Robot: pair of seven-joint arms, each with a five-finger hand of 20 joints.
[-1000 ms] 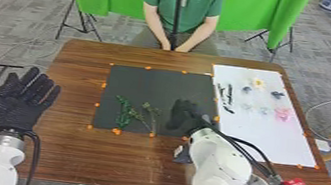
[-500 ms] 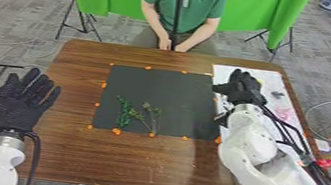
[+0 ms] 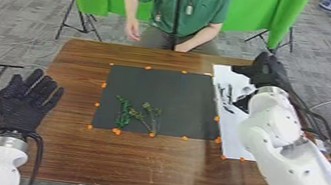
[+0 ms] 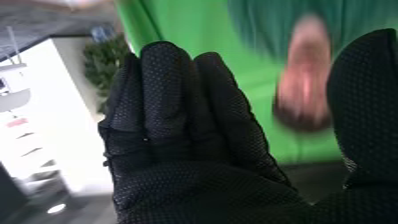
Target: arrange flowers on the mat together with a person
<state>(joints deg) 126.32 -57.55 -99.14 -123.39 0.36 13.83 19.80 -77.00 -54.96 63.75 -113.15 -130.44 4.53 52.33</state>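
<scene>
Right hand [image 3: 270, 72] of the robot is held over the far outer corner of the white sheet [image 3: 238, 145], at the right side of the brown wooden table [image 3: 127, 164]. In the right wrist view it is seen widely open: the fingers [image 4: 162, 95] are straight and placed close together, the thumb [image 4: 373, 95] is kept well apart from them, and nothing is held between. Behind it, the bright green backdrop [image 4: 253, 75] can be seen.

On the black mat [image 3: 176, 89], two green sprigs are laid side by side, in the near half and somewhat to the left. The left one, a leafy sprig [image 3: 124, 113], is fuller and darker. Just beside it, a branched sprig [image 3: 151, 113] is placed, with small pale heads and thin stems which are directed to the near edge of the mat. On the white sheet, close to its inner side, some thin dark pieces [image 3: 225, 95] are lying; of which kind they are cannot be told. The outer part of this sheet is covered from sight by the right arm.

By the left edge of the table, the left hand [image 3: 22, 109] is held with its fingers straight and a little spread, and nothing is grasped by it.
</scene>
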